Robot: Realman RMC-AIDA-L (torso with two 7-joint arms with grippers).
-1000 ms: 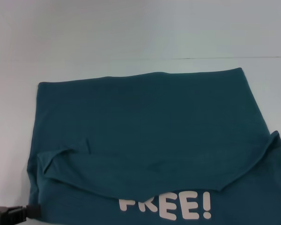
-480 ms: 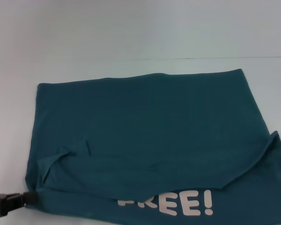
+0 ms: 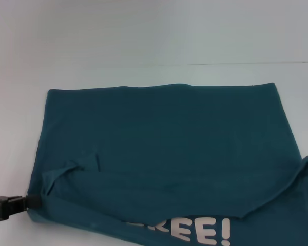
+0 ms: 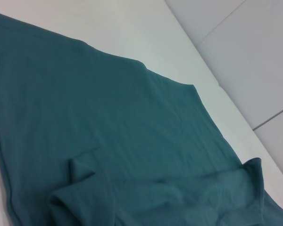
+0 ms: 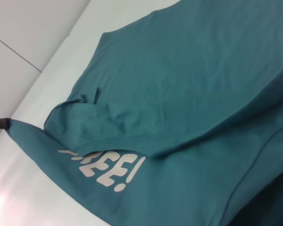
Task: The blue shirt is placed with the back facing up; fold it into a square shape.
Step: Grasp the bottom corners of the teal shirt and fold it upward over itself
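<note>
The blue shirt [image 3: 164, 138] lies spread over the white table, with its near part folded over itself. White letters "REE!" [image 3: 195, 231] show on the layer beneath the fold. My left gripper [image 3: 33, 201] is at the shirt's near left corner and is shut on the cloth there. It also appears as a small black tip [image 5: 2, 124] in the right wrist view. The left wrist view shows the shirt [image 4: 108, 122] with a bunched sleeve fold. The shirt's right edge curls upward at the picture's border. My right gripper is out of view.
The white table [image 3: 15, 128] shows bare at the left of the shirt and beyond it. A thin seam line [image 3: 236, 63] crosses the far surface. In the left wrist view the table's far edge meets grey floor tiles [image 4: 254, 56].
My left gripper has moved away from the near edge, taking the shirt's corner with it. The folded layer has slid over more of the white letters, and the shirt has shifted slightly right.
</note>
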